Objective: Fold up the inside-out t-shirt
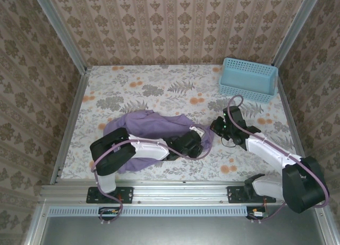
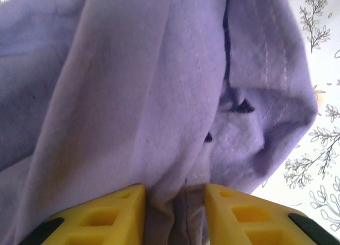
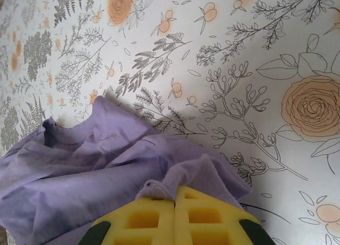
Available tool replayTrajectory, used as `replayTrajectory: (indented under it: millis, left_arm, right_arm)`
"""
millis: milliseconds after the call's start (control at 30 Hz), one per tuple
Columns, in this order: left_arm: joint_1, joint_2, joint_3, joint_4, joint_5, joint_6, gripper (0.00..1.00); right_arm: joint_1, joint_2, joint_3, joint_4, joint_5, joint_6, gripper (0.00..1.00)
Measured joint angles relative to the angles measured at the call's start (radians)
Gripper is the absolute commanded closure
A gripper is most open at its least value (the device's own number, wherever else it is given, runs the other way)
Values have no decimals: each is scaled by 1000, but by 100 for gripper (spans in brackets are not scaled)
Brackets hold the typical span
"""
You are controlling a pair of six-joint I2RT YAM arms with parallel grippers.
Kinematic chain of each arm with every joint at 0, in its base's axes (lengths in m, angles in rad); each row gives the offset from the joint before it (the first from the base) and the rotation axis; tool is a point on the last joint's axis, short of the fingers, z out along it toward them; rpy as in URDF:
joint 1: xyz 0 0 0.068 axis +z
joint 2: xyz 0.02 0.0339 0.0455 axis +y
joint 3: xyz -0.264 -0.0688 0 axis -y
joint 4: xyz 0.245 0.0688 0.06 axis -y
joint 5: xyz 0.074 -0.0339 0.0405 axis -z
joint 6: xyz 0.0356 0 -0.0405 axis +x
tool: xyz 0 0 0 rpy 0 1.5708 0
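The top camera looks down on the inside-out t-shirt (image 1: 154, 124) from high on its near side. Both wrist cameras face that shared cloth from very near, the right at its edge.

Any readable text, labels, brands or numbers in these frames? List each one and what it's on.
None readable.
t-shirt: bunched up, plain purple cloth and seams showing, no lettering in view.
blue basket: no label that I can make out.
tablecloth: floral print, no words.
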Motion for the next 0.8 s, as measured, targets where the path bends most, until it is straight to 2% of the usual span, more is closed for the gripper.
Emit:
replayTrajectory:
  millis: [200,333,500,700,800]
  left_arm:
    - [-9,-6,1,19,-11,8,67]
    - [-22,-2,27,-6,-29,16,60]
    - [-22,27,82,-39,-54,16,57]
    - [-16,71,102,-76,-67,15,60]
    - [-14,84,108,-90,-69,10,70]
  right_arm:
    - [0,-1,0,10,0,5,100]
    - [0,-2,-5,14,0,16,100]
    - [0,-12,-15,15,0,23,100]
    - [0,-35,-16,14,0,23,100]
    - [0,-37,-17,13,0,23,100]
